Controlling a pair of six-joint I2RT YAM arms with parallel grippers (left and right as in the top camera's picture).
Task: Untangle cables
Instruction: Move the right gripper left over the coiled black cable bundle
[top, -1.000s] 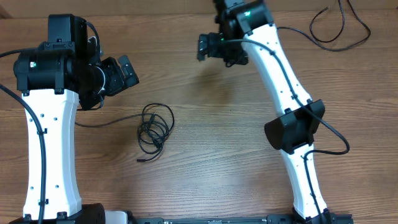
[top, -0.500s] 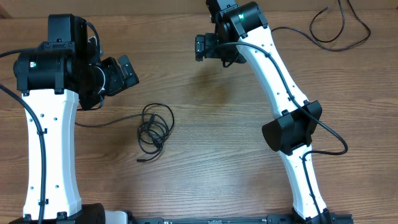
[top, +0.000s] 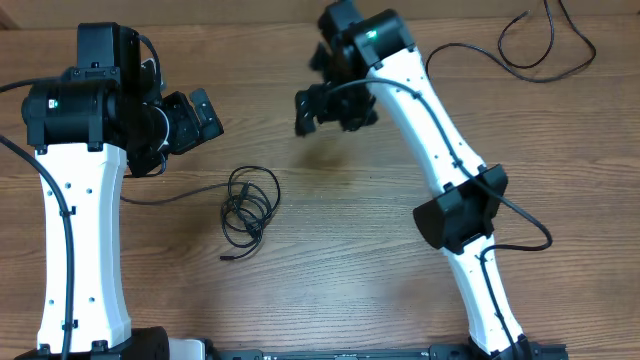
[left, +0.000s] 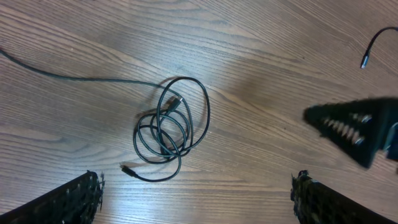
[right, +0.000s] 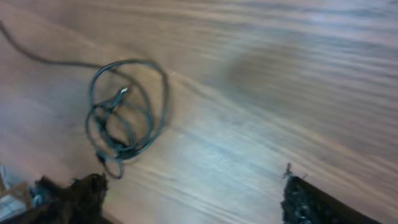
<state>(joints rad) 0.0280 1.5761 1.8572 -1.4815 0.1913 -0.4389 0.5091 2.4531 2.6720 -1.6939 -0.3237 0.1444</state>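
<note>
This looks like a robot lab or a test room. Two white and black robot arms, one on the left (top: 85, 230) and one on the right (top: 440, 130), stand at the near edge of a plain wooden tabletop (top: 350, 250), and small green lights glow on them. Thin black cables (top: 248, 205) lie loose on the wood, a looped bunch near the middle and another one (top: 502, 42) by the far right corner.
</note>
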